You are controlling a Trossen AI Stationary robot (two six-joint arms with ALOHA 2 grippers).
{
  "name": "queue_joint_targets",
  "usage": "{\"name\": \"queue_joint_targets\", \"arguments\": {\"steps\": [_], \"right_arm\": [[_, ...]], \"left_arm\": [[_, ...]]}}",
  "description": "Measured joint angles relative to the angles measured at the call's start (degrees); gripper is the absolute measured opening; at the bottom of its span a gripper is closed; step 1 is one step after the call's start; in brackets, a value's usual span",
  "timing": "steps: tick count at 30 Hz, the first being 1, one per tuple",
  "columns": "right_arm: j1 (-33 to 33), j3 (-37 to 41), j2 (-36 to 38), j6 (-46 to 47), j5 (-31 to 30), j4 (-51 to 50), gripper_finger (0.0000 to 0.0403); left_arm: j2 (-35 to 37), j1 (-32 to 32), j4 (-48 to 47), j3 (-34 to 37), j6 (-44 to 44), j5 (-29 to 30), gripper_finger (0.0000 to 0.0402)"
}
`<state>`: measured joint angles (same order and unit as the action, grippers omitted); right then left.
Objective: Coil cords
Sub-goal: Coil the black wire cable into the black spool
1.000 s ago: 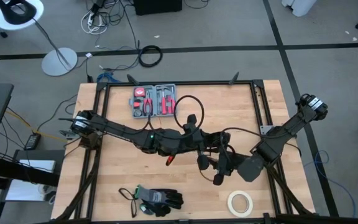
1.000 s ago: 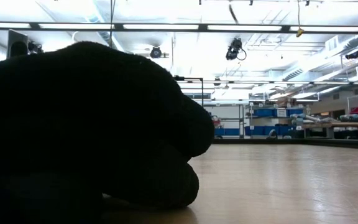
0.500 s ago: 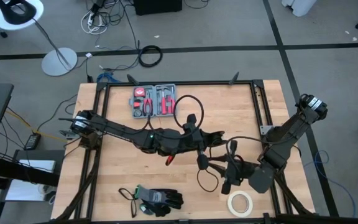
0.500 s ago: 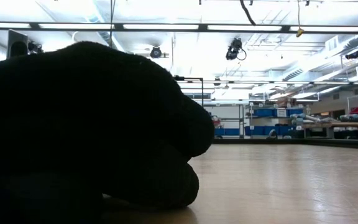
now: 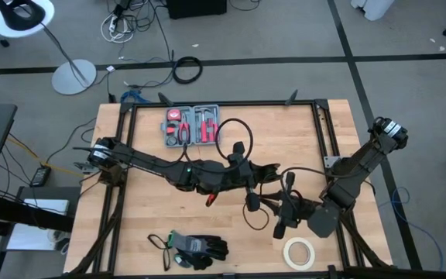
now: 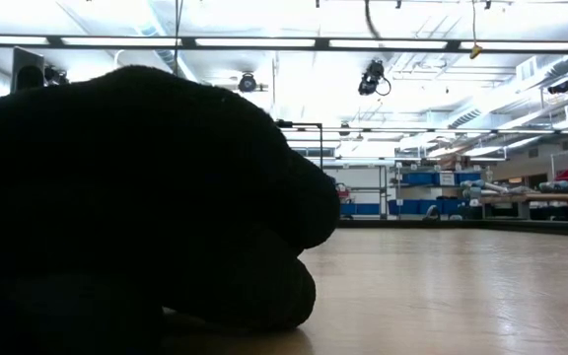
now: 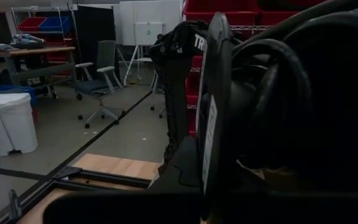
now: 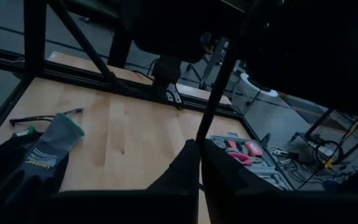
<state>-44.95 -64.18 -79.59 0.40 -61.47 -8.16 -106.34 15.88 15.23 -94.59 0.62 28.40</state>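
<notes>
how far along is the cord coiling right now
Early to midway, by the look of it. Done: nothing lies as a finished coil; the cord still hangs in a loose loop from the grippers. In hand: the right gripper is shut on the cord, and the left gripper is shut at mid-table beside it. Left: winding the cord into a tight coil.

Low view mostly blocked by a dark glove (image 6: 136, 207), cord (image 5: 248, 203) partly hidden beneath left gripper (image 5: 273, 172)
</notes>
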Motion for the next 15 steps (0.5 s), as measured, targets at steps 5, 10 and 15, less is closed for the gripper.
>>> {"name": "queue_joint_targets", "arguments": {"steps": [5,10,15], "right_arm": [[0.1,0.0,0.0,1.1,1.0,0.0,0.0032],[0.3,0.0,0.0,1.1,1.9,0.9,0.0048],[1.3,0.0,0.0,1.1,4.3,2.3,0.0052]], "left_arm": [[0.0,0.0,0.0,0.0,0.0,0.0,0.0000],[0.0,0.0,0.0,0.0,0.0,0.0,0.0000],[0.0,0.0,0.0,0.0,0.0,0.1,0.0000]]}}
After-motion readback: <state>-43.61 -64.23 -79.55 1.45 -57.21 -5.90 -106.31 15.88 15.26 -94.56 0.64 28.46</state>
